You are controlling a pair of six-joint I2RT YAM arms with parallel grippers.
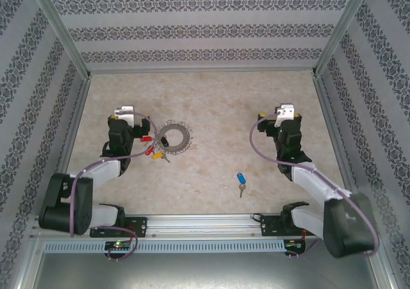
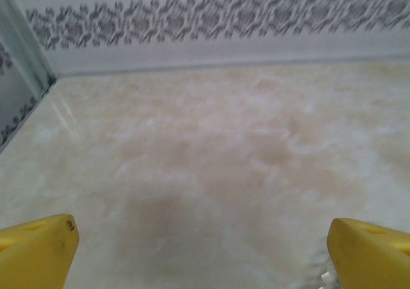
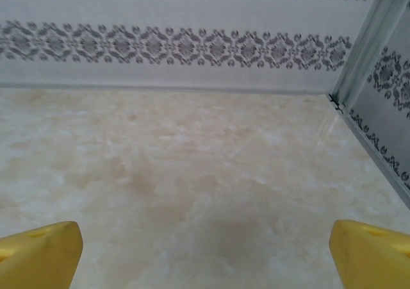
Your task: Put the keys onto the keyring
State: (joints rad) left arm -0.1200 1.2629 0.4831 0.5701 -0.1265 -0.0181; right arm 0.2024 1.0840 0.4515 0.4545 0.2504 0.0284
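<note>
Lying beside keyring (image 1: 175,137), red key (image 1: 146,137), yellow key (image 1: 155,153), blue key (image 1: 241,181) apart

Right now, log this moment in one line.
left gripper: open, empty | right gripper: open, empty | keyring: on table | red key, yellow key: at keyring's left edge | blue key: apart

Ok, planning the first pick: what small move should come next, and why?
Probably swing the right gripper toward the blue key. Both it and the left gripper are open and empty; the blue key lies alone, nearer the right arm, apart from the keyring, while the red key and yellow key lie beside it, by the left arm.
</note>
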